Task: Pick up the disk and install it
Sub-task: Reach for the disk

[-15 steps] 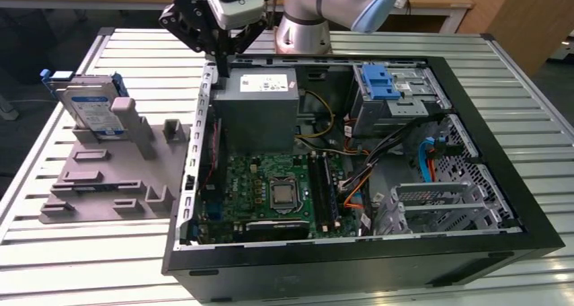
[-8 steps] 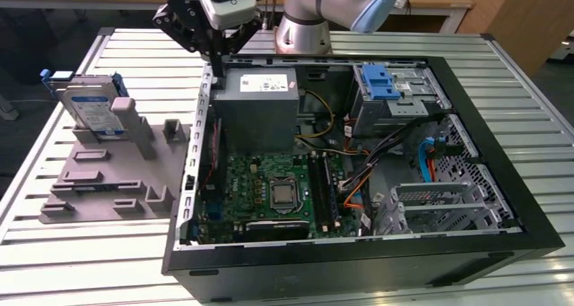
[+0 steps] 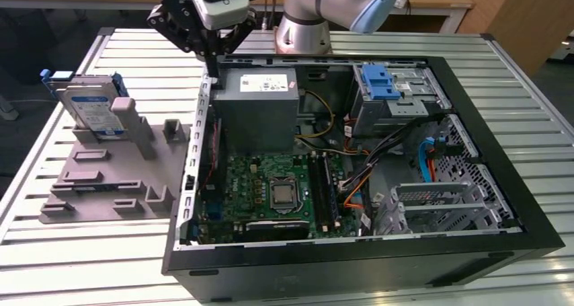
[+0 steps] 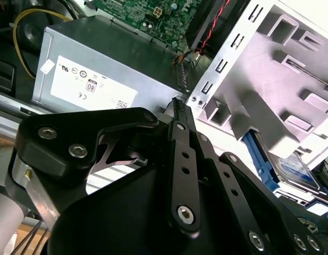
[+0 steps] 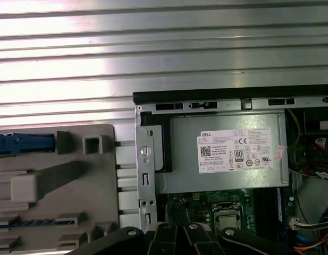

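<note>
The disk (image 3: 93, 109), silver-grey with a white-and-blue label and blue side rails, stands on edge in a grey holder (image 3: 107, 178) on the table, at the exterior view's left of the open computer case (image 3: 359, 265). My gripper (image 3: 214, 58) hangs shut and holds nothing, over the case's back corner beside the grey power supply box (image 3: 260, 111). It is well apart from the disk, toward the exterior view's right of it. In the second wrist view the closed fingertips (image 4: 177, 104) point at the case wall, with the disk (image 4: 295, 168) beyond. The first wrist view shows the disk's blue rail (image 5: 20, 142) edge-on.
Inside the case lie a green motherboard (image 3: 269, 192), bundled cables (image 3: 359, 178) and a drive bay with a blue ridged latch (image 3: 384, 84). A perforated metal cage (image 3: 439, 198) sits at the exterior view's right. The slatted metal table (image 3: 90, 252) surrounds everything.
</note>
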`<action>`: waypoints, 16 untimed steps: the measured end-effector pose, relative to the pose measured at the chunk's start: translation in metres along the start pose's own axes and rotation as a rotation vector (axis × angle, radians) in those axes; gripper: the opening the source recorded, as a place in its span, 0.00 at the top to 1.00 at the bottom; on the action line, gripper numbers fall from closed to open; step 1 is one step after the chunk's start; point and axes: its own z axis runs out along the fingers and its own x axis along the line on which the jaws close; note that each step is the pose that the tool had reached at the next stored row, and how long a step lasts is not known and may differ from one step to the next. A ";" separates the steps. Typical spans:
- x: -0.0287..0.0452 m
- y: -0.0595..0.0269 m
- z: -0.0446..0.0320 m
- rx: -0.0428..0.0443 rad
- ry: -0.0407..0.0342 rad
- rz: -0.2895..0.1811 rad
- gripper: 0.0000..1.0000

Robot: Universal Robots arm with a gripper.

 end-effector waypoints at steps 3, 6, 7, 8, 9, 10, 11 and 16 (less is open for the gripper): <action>0.0024 -0.0002 0.0000 0.0000 0.0000 0.000 0.89; 0.0050 -0.0004 0.0000 0.0000 0.0000 0.000 0.89; 0.0060 -0.0004 0.0000 0.0000 0.0000 0.000 0.89; 0.0068 -0.0005 0.0000 0.0000 0.0000 0.000 0.89; 0.0076 -0.0006 -0.0001 0.0000 0.0001 0.000 0.89; 0.0092 -0.0007 -0.0001 0.0001 0.0001 0.000 0.89; 0.0100 -0.0008 0.0000 0.0000 0.0001 0.000 0.89; 0.0146 -0.0011 0.0000 0.0000 0.0000 0.000 0.89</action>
